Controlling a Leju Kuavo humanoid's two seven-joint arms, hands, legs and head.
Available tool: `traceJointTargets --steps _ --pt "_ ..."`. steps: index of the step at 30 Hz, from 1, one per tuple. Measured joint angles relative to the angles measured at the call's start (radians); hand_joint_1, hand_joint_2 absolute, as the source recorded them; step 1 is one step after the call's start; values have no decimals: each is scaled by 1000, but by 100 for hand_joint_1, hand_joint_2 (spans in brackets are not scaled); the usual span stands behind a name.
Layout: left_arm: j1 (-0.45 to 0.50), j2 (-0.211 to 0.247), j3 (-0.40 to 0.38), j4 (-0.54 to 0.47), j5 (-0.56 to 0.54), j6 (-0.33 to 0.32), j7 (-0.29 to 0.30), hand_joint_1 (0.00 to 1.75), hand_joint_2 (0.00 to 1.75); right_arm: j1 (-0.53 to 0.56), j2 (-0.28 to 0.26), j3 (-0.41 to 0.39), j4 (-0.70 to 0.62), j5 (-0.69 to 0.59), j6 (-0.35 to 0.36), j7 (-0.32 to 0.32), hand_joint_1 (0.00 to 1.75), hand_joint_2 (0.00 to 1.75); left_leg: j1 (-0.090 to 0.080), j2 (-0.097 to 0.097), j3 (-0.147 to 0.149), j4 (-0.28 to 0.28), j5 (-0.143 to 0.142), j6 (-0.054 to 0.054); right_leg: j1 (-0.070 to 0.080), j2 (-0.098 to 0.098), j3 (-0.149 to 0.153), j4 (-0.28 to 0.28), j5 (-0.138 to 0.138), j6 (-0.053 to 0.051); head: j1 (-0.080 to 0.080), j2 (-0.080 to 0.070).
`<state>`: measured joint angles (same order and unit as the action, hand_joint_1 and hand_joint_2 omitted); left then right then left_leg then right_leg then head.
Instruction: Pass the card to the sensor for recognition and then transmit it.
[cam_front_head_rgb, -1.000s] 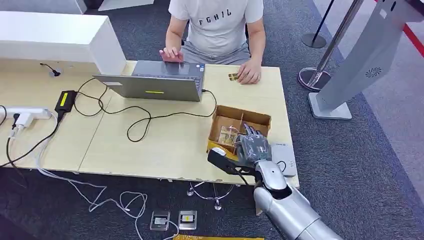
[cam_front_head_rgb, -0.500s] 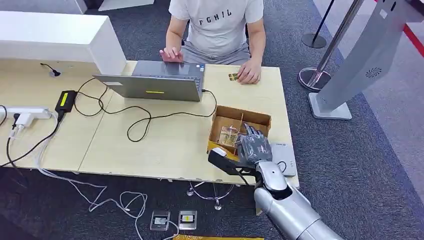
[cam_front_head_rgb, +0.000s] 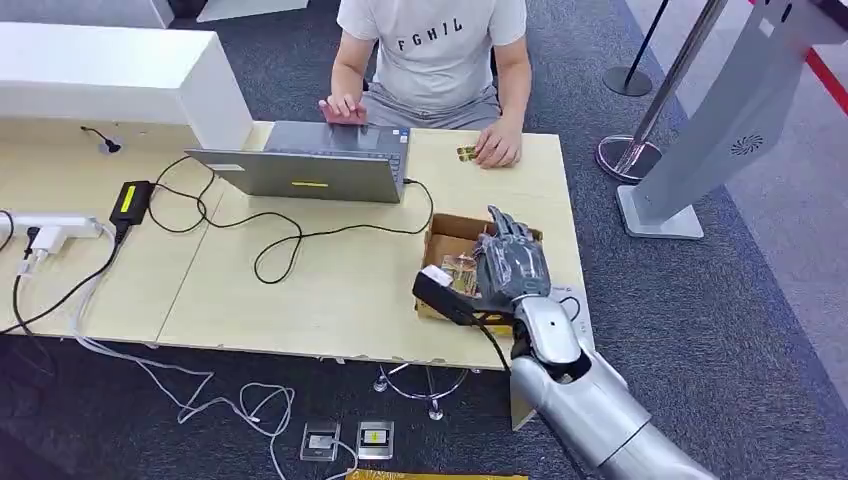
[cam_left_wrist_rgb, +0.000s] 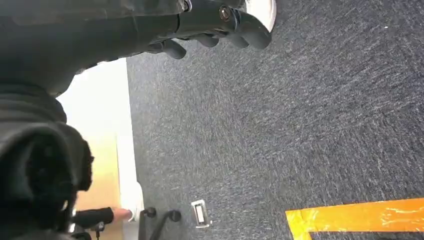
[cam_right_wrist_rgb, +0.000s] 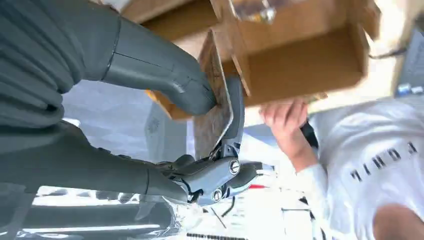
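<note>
My right hand (cam_front_head_rgb: 510, 265) hovers over the open cardboard box (cam_front_head_rgb: 452, 232) near the table's right front corner. In the right wrist view its thumb (cam_right_wrist_rgb: 165, 75) and a finger pinch a thin brown card (cam_right_wrist_rgb: 216, 107) edge-on, with the cardboard box (cam_right_wrist_rgb: 300, 65) just beyond. The white card sensor (cam_front_head_rgb: 575, 300) lies flat on the table right of the hand, partly hidden by my forearm. My left hand (cam_left_wrist_rgb: 215, 22) hangs over the dark carpet with its fingers loosely apart and nothing in them.
A person in a white shirt (cam_front_head_rgb: 432, 45) sits at the far side, one hand on the laptop (cam_front_head_rgb: 310, 165), the other on a small card (cam_front_head_rgb: 467, 153). Black cables (cam_front_head_rgb: 290, 235) cross the table's middle. A grey kiosk stand (cam_front_head_rgb: 700, 130) is off to the right.
My right hand has risen from the box's front edge and moved a little away from me, carrying the card. The person and the table items have stayed put.
</note>
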<state>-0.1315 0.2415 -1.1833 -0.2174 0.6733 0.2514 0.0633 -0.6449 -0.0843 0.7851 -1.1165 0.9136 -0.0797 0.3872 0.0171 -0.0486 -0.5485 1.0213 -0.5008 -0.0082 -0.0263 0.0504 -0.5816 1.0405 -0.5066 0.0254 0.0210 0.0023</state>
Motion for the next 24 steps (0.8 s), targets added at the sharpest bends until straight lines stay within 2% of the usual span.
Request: traceJointTargets --steps 8,18,24 --pt "0 0 0 0 -3 -4 -1 0 0 -15 -11 1 -52 2 -2 -3 175 175 0 0 0 0 0 0 0 0 0 0 0 0 0 0" --pt "0 0 0 0 -7 -1 -2 0 0 -22 -13 3 -55 31 -50 -17 175 175 0 0 0 0 0 0 0 0 0 0 0 0 0 0" --pt "0 0 0 0 -14 -1 -3 0 0 -48 -13 5 -55 37 -48 -15 175 175 0 0 0 0 0 0 0 0 0 0 0 0 0 0"
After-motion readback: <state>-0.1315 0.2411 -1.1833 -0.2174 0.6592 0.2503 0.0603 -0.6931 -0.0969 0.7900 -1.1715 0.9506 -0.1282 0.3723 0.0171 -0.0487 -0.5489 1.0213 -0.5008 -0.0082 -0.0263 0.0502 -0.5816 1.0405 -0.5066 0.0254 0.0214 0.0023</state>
